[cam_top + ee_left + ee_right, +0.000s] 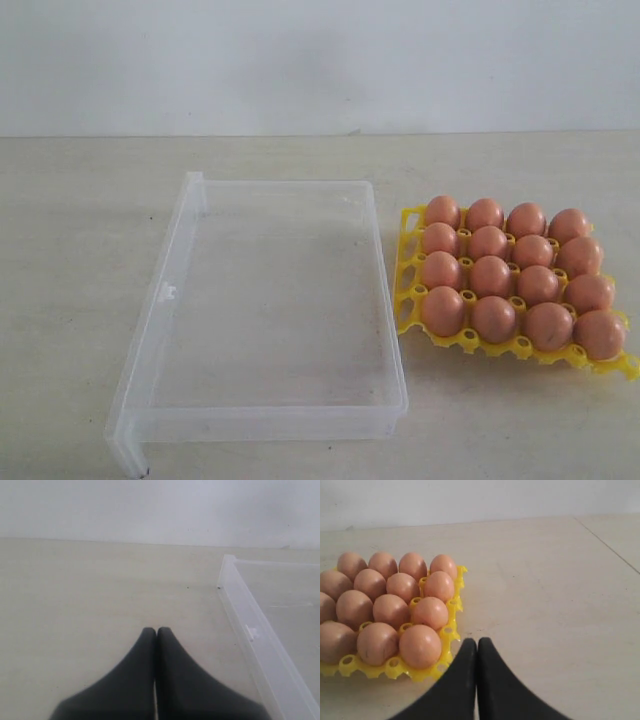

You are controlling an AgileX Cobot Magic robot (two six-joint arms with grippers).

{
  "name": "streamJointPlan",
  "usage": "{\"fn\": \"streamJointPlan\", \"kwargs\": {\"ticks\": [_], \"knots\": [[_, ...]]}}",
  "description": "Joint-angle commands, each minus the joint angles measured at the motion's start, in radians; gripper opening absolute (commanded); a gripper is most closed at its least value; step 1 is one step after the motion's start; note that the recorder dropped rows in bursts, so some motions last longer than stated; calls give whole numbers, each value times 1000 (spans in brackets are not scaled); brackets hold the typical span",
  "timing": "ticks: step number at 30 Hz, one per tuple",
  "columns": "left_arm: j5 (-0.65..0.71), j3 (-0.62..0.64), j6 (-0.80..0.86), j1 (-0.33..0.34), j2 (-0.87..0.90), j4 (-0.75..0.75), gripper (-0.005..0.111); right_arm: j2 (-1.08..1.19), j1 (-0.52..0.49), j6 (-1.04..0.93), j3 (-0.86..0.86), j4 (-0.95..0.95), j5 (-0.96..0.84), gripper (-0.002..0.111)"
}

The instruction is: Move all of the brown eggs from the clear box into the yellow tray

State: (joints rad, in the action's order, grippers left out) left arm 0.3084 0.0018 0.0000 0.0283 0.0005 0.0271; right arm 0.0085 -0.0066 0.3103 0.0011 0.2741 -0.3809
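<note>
All sixteen brown eggs (490,276) sit in the cups of the yellow tray (463,340), four rows of four with every cup filled. The tray lies on the right of the table (80,250). Just to its left, and almost touching it, lies the clear box (158,300), and its floor shows nothing through the transparent plastic. Judged from this, the transfer is complete and no egg is left to move.

Neither arm appears in the exterior view, so both are outside what it covers. The left gripper (156,632) has its two dark fingers pressed together with nothing between them. It points low across bare table, and the wall of the clear box (250,625) runs alongside it a little way off. The right gripper (477,642) is likewise pressed together and empty. It sits above the table beside a corner of the yellow tray (451,630), close to the nearest egg (420,645) but touching neither egg nor tray.
</note>
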Motion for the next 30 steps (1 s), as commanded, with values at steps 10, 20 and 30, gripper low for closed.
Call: {"fn": "streamJointPlan", "kwargs": {"ticks": [10, 20, 30], "knots": [[-8, -2, -7, -3, -1, 1, -4, -9, 8, -153, -1, -297, -25, 0], [-10, -2, -7, -3, -1, 1, -4, -9, 6, -469, -1, -488, 18, 0], [-10, -2, -7, -3, -1, 1, -4, -9, 6, -389, -1, -467, -21, 0]]}}
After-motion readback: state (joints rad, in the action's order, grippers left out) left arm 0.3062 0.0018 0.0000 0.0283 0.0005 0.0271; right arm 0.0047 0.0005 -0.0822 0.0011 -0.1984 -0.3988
